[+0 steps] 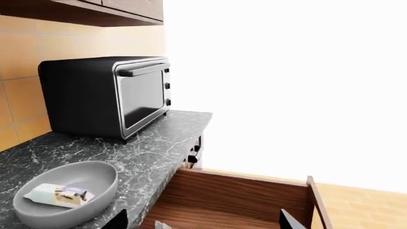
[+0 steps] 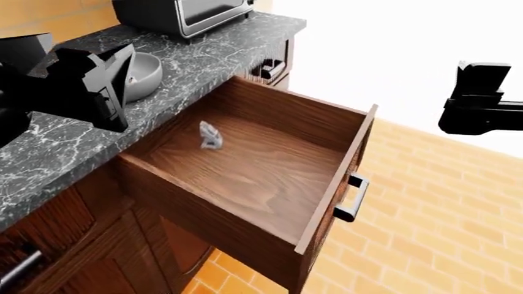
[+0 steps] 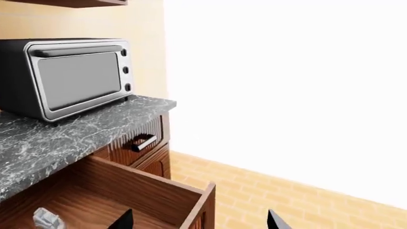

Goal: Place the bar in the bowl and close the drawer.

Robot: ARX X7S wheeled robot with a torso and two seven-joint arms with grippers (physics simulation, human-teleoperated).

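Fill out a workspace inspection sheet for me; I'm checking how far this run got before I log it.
Surface: dark marbled countertop, carrying the bowl and the oven.
Job's things: bar lies inside the grey bowl; drawer stands wide open, with no gripper at its handle.
Clutter: small crumpled silvery item on the drawer floor, identity unclear; black toaster oven by the wall.
Grippers: left gripper open, empty; right gripper open, empty.
Cables: nothing seen.
Surroundings: tan tiled wall, orange tiled floor, blank white beyond.
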